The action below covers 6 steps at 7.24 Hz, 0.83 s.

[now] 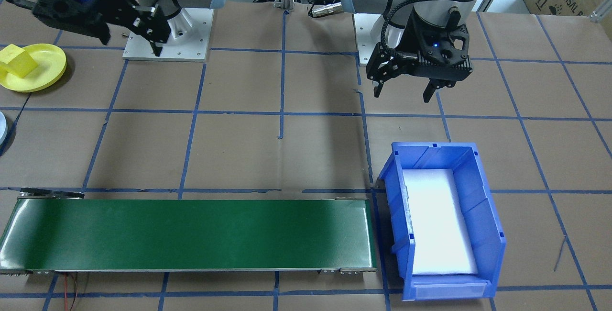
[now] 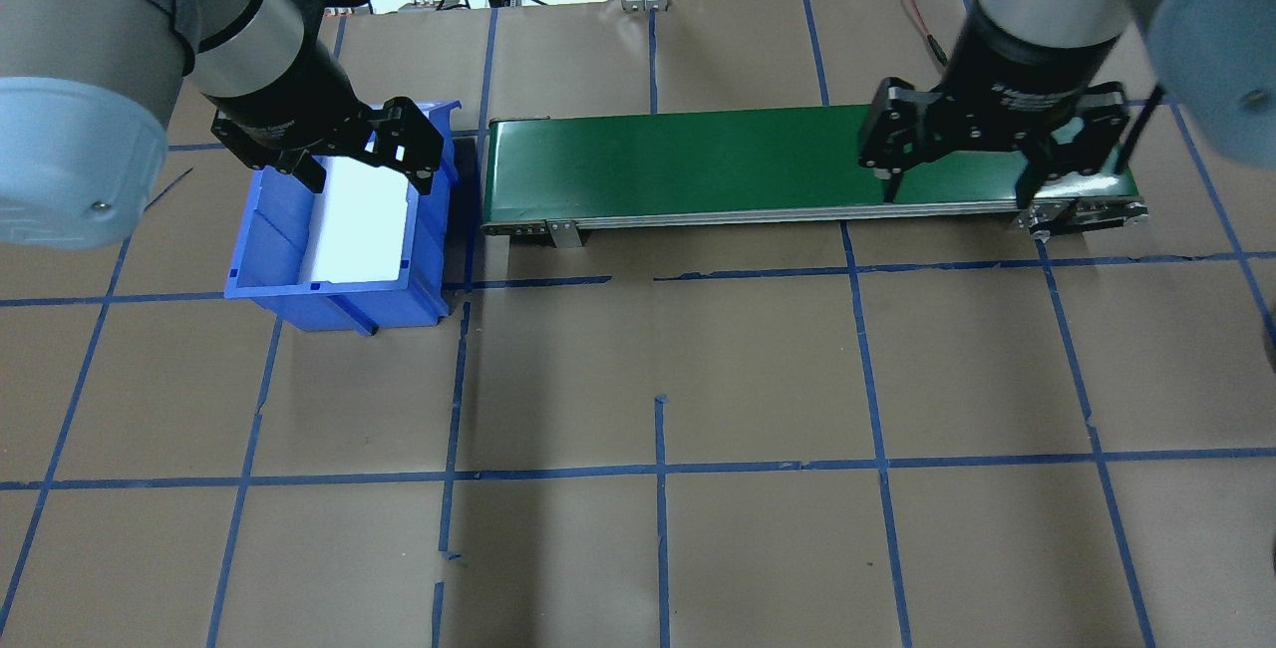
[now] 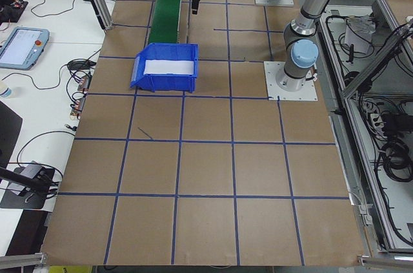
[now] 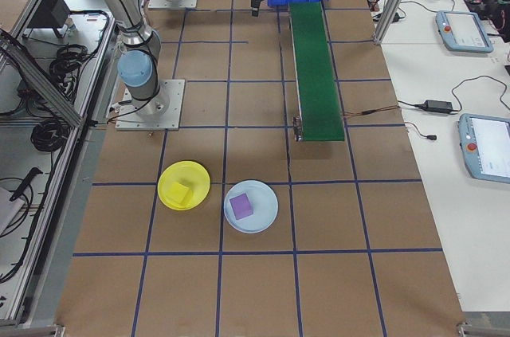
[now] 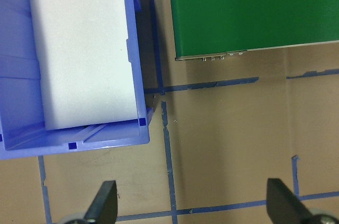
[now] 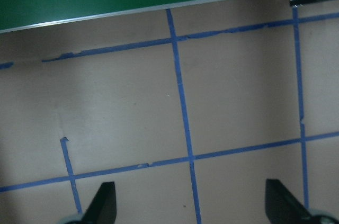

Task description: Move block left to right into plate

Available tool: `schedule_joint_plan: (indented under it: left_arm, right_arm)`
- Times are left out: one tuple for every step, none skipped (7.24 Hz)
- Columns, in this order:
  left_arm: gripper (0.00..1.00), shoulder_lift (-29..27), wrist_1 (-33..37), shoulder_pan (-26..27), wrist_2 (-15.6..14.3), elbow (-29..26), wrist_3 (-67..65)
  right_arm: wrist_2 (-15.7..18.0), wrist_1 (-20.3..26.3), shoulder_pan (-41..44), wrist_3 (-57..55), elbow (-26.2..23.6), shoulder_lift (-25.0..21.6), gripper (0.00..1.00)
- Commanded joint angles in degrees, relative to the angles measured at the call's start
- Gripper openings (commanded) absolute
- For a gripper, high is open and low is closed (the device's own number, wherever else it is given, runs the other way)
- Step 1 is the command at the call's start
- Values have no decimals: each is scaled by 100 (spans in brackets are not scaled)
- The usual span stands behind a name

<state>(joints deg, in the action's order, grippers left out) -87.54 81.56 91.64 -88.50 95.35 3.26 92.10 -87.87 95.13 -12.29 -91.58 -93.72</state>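
On the round yellow plate (image 4: 184,185) sits a yellow block (image 4: 182,193); both grippers gape wide, empty.

Both arms hang raised over the table, left gripper (image 1: 404,92) and right gripper (image 2: 955,197) pointing down, jaws apart, empty.

Bright, even overhead light | soft arm shadows on brown table (image 1: 239,86) | white glare on foam in blue bin (image 1: 440,225) | sheen on green conveyor belt (image 1: 191,234) | wrist views slightly soft
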Motion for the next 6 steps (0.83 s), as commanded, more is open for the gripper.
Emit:
schedule_joint_plan:
  left_arm:
    - [100,0,0,3,-1,1,-1]
    - [100,0,0,3,-1,1,-1]
    - [100,0,0,3,-1,1,-1]
    - [100,0,0,3,-1,1,8]
    - [100,0,0,3,-1,1,0]
    - [100,0,0,3,-1,1,8]
  right_arm:
    - [-148,-800,77,495,-291,56,100]
    - [-183,-793,-89,656,-299,56,100]
    - [-296,-741,-186,649,-282,38,100]
    - [-297,-705,-205,579,-221,38,100]
    - [-254,-618,-222,578,-107,47,100]
    - [-271,-487,-249,578,-80,38,100]
